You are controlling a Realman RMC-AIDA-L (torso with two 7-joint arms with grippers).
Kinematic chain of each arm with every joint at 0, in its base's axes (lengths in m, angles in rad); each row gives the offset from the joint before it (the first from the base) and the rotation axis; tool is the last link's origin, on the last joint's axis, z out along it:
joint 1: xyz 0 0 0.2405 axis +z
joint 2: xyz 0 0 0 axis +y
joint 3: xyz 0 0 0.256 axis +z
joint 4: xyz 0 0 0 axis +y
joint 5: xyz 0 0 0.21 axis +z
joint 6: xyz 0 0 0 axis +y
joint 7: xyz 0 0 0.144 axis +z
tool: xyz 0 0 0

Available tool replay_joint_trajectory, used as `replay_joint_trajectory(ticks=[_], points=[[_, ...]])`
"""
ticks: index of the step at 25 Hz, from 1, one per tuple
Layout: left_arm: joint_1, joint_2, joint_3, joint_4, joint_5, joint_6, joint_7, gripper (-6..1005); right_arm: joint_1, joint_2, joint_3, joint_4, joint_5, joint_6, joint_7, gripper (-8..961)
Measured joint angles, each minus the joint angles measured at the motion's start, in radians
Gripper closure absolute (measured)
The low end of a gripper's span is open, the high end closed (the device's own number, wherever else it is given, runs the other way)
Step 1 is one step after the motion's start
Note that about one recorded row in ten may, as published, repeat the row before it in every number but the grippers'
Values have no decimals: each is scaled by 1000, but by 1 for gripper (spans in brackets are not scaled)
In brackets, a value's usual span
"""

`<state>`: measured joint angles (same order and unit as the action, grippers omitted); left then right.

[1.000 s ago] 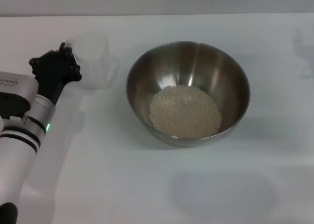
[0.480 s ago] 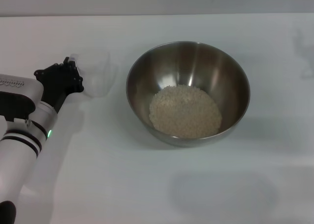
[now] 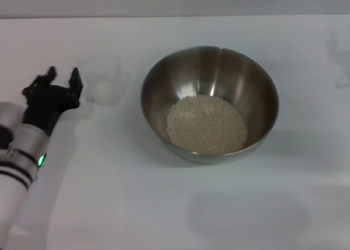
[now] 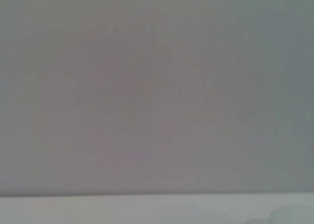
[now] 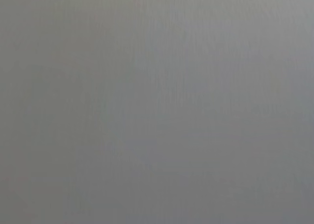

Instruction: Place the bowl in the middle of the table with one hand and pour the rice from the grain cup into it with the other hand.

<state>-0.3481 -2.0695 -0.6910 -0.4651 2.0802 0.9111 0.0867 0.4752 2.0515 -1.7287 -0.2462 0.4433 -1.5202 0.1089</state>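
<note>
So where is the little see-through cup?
In the head view, the grain cup stands on the table, left of the bowl, just beyond the open left gripper.

One bowl (image 3: 209, 103) stands on the one white surface (image 3: 164, 206), and it holds a single heap of rice (image 3: 206, 124); the grains themselves are too many and too small to count. One grain cup (image 3: 101, 77) stands to the left of the bowl. One gripper, the left (image 3: 61, 76), shows at the left edge, with two jaws standing apart. That makes two vessels in all.
</note>
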Motion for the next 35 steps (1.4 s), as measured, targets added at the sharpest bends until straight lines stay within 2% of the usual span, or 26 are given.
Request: replay_joint_trajectory(ticks=[3,4,5,7,8,9,10,13,24,35], points=[[48,0,31,8,1,133,-33,610,0,0,0,16,0,0,-2,429],[48,0,31,8,1,133,-33,576,0,0,0,16,0,0,-2,429],[76,-1,66,14,1,256,-49,542,1,0,0,41,1,3,0,428],[81,-2,73,15,1,280,-52,474,1,2,0,56,1,7,2,427],[99,-5,98,15,1,403,-55,440,5,6,-4,85,0,28,10,427],[99,-5,98,15,1,403,-55,406,5,6,-4,85,0,28,10,426],[103,-6,113,15,1,472,-54,372,7,9,-7,98,0,43,16,426],[92,-7,116,17,1,518,-55,153,12,22,-5,113,0,154,31,424],[85,-5,98,24,-6,529,-55,147,26,26,-12,81,-1,260,21,418],[74,-4,97,23,-6,532,-57,147,7,29,-23,78,-4,251,29,413]])
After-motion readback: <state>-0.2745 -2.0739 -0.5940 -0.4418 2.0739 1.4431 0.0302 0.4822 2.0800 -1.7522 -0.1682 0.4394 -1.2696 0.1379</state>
